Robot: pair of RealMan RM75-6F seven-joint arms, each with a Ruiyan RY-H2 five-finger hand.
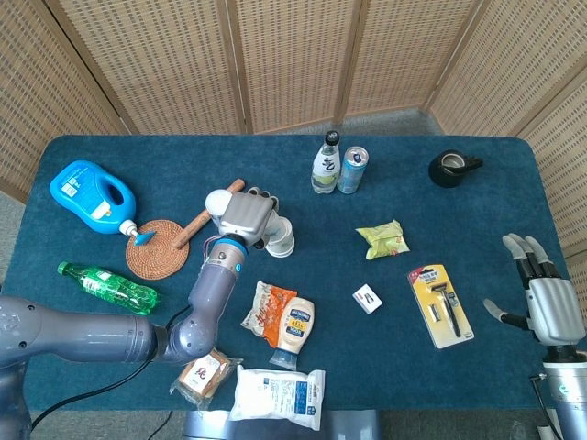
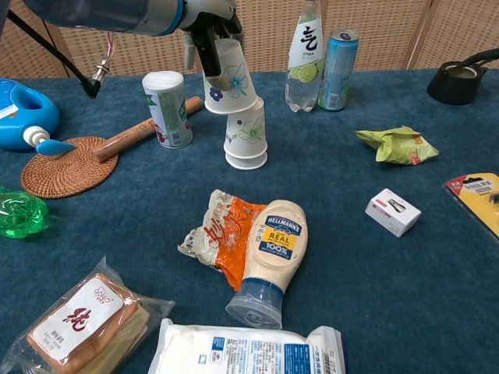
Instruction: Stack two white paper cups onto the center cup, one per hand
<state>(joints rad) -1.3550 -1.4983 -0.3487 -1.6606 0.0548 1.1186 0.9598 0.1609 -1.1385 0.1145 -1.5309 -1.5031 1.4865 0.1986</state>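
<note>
My left hand (image 1: 246, 216) grips a white paper cup (image 2: 228, 78) printed with blue flowers. The cup is tilted, and its rim sits at the upturned base of the center cup (image 2: 246, 140), a white cup with a green print nested in another one. In the head view the hand covers most of the held cup, and the center cup (image 1: 284, 242) shows just to its right. In the chest view the left hand (image 2: 209, 23) is at the top edge. My right hand (image 1: 543, 301) hovers at the table's right edge, fingers spread, holding nothing.
A white-lidded canister (image 2: 168, 109) and a wooden handle (image 2: 132, 136) stand left of the center cup. A drink bottle (image 2: 306, 54) and can (image 2: 335, 58) are behind it. A mayonnaise bottle (image 2: 269, 257) and snack packet (image 2: 218, 234) lie in front.
</note>
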